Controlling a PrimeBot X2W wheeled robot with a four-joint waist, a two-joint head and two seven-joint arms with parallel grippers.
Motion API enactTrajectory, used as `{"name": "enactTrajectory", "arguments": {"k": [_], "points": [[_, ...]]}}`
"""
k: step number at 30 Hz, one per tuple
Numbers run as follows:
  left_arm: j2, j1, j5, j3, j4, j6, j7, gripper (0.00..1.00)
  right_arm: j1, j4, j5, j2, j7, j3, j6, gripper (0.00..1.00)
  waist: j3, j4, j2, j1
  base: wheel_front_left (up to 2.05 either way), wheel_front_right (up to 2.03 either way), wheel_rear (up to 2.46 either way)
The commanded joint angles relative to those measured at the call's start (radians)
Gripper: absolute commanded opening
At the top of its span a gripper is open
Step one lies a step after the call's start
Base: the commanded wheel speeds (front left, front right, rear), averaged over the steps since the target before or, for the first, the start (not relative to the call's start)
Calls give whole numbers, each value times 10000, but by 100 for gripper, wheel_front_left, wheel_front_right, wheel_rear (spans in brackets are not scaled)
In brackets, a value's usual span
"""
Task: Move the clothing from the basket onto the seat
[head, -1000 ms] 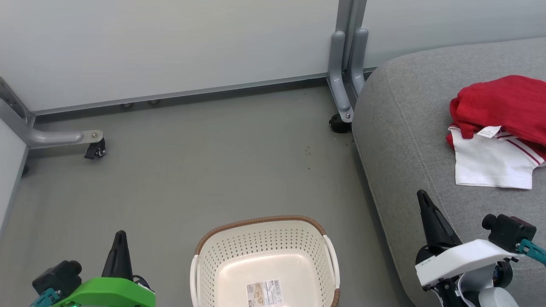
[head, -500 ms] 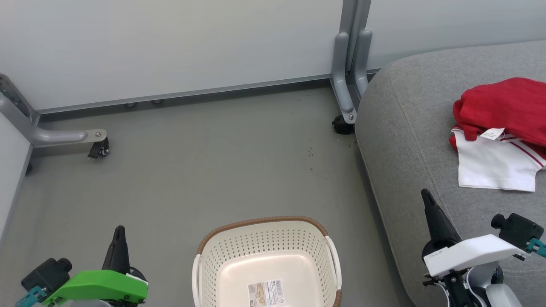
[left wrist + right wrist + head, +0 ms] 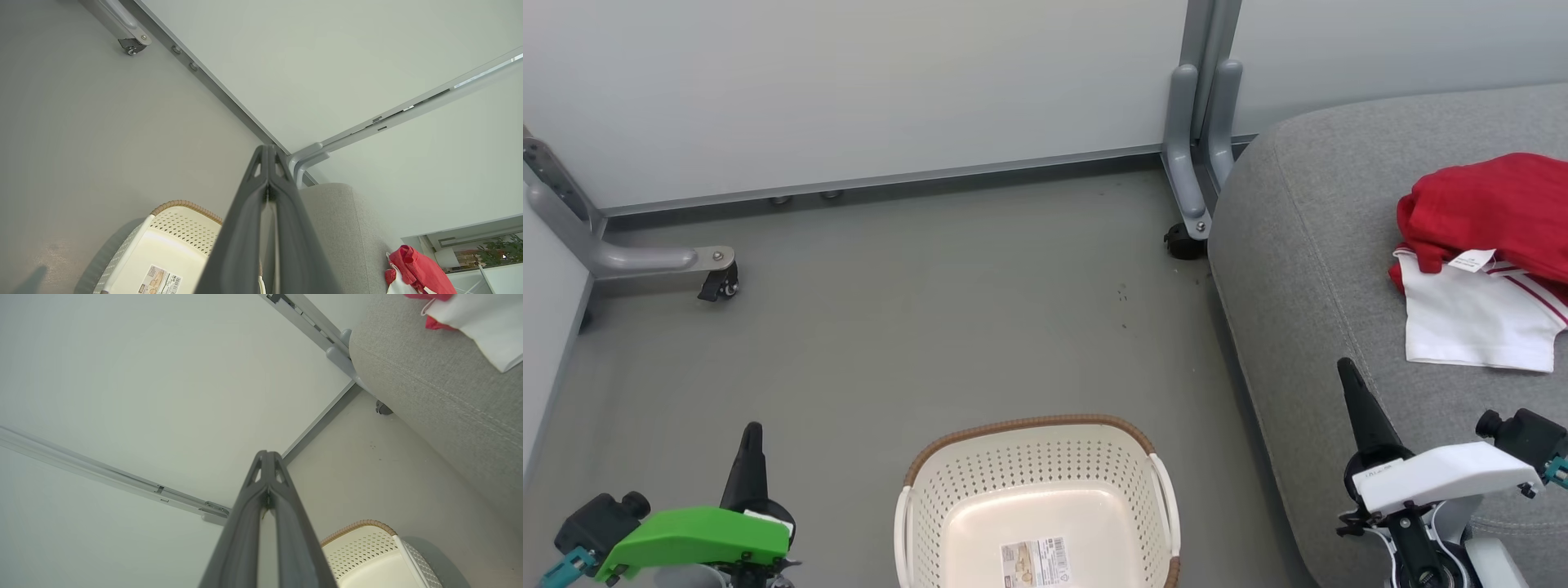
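Head view: red and white clothing (image 3: 1486, 237) lies on the grey seat (image 3: 1307, 269), toward its right edge. The basket (image 3: 1029, 423) on the floor holds no garments. Left gripper (image 3: 752, 431) and right gripper (image 3: 1344, 369) are closed and empty. The job does not look finished.

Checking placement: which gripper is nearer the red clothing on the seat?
Right. The right gripper is at the seat's near edge, short of the clothing; the left gripper is over the floor, left of the basket.
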Motion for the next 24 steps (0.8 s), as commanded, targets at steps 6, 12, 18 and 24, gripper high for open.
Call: {"name": "enactTrajectory", "arguments": {"k": [6, 12, 18, 24], "points": [[-64, -365, -741, 277, -27, -211, 215, 0, -311, 108, 909, -81, 94, -116, 4, 0, -14, 47, -1, 0, 0, 0, 0], [-157, -453, -1267, 439, 7, -350, 388, 0, -396, 258, 1553, -85, 172, -194, 4, 0, -26, 89, -1, 0, 0, 0, 0], [-232, -510, -1756, 573, 41, -467, 540, 0, -447, 399, 2154, -85, 249, -266, 3, 0, -38, 131, -1, 0, 0, 0, 0], [-335, -587, -2313, 751, 85, -611, 712, 0, -542, 555, 2833, -80, 331, -353, 4, 0, -52, 181, -1, 0, 0, 0, 0]]}}
